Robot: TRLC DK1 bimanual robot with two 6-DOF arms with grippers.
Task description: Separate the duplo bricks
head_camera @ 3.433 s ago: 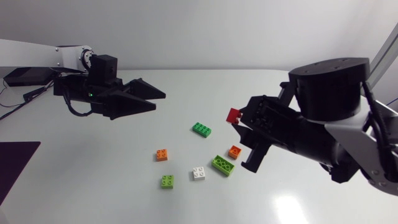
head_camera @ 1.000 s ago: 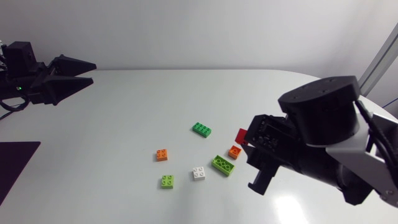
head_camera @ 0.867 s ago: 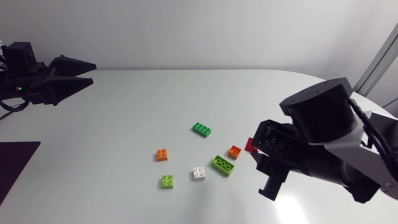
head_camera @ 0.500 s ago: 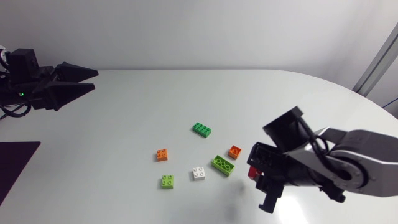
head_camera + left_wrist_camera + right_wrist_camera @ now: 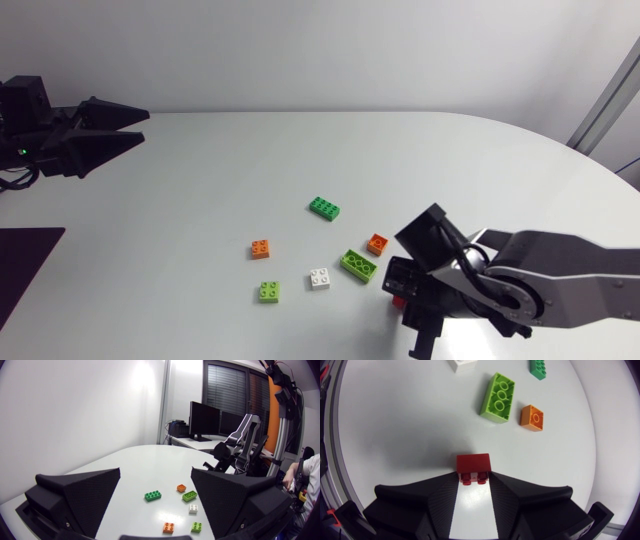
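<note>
My right gripper [image 5: 400, 293] is low over the table's front right part, shut on a red brick [image 5: 398, 298]. In the right wrist view the red brick [image 5: 473, 465] sits clamped between the two fingertips of that gripper [image 5: 473, 480]. Just ahead of it lie a long lime brick [image 5: 499, 397] and a small orange brick [image 5: 532, 417]. Loose on the table are a dark green brick [image 5: 323, 208], an orange brick [image 5: 377, 244], the long lime brick [image 5: 358, 265], a white brick [image 5: 320, 278], a second orange brick [image 5: 260, 249] and a small lime brick [image 5: 268, 291]. My left gripper [image 5: 145, 126] hangs open and empty at the far left.
The left wrist view looks across the table between its open fingers [image 5: 85, 492] to the scattered bricks, the dark green one [image 5: 153, 495] nearest the middle. A dark mat [image 5: 25, 270] lies at the table's left front edge.
My right gripper has come down and toward the table's front with the red brick, from beside the small orange brick to below it. The left arm has moved away to the far left.
</note>
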